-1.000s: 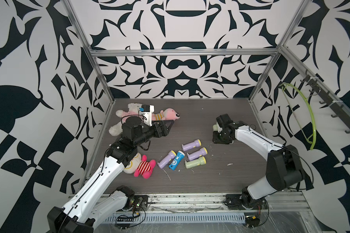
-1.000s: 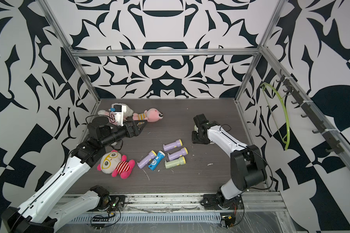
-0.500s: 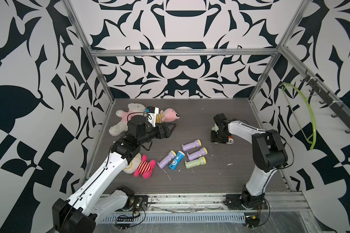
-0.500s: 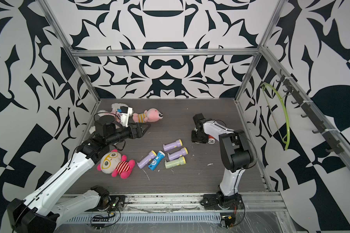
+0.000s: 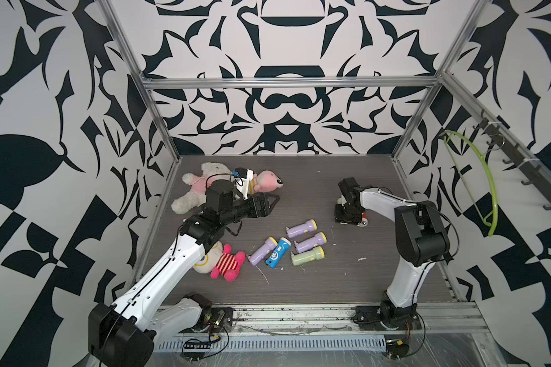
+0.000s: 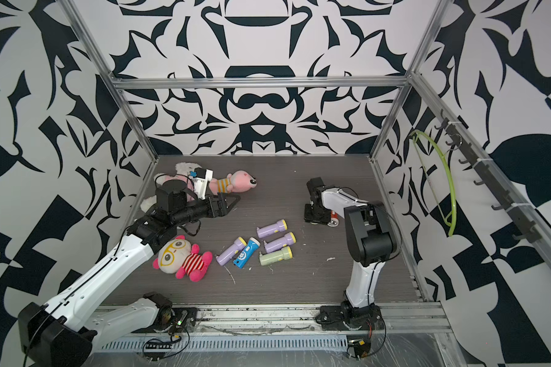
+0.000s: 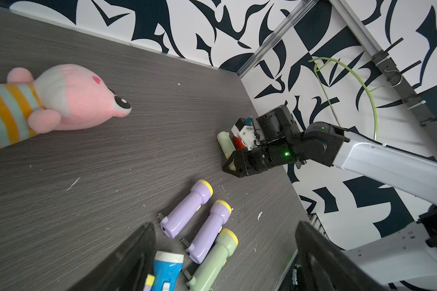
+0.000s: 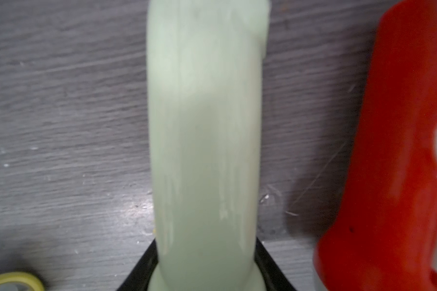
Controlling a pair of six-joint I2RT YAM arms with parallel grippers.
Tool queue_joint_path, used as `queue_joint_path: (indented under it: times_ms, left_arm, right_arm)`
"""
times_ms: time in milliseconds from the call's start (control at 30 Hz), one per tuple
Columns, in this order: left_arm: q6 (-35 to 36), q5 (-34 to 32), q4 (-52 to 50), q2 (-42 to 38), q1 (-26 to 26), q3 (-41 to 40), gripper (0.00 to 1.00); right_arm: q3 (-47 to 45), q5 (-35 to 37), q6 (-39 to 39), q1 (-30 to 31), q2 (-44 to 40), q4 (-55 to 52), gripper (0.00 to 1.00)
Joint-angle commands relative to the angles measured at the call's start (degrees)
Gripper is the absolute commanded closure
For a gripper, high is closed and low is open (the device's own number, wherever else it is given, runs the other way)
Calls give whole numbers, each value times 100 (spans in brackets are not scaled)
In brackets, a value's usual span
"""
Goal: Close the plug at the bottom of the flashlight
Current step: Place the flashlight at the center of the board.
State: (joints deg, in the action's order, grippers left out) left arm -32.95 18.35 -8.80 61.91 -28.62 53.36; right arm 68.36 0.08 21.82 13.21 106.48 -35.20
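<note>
Your right claw is down on the bench, right side. Its jaws are partly open and straddle the pale green flashlight, close against both sides at the wider end. I can't tell if they actually clamp it. The flashlight lies flat, with a red flashlight just beside it. The plug end is too blurred to read. Your left claw hovers wide open and empty near the pink plush, apart from the cluster of five flashlights mid-bench.
</note>
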Motion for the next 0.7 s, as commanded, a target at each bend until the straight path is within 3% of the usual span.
queue_joint_path:
  times_ms: [0,133,367,667]
  left_arm:
    - [-88,133,97,5,15,174,9]
    - [-132,160,98,-20,15,150,9]
    - [-160,147,46,-104,15,104,9]
    - [-10,-207,-360,-321,17,55,6]
  right_arm:
    - [130,92,-29,-47,-32,-101,46]
    - [41,73,-3,-56,-61,-42,36]
    - [-178,71,47,-56,-385,-5,33]
    - [-769,-324,-59,124,-1967,109,33]
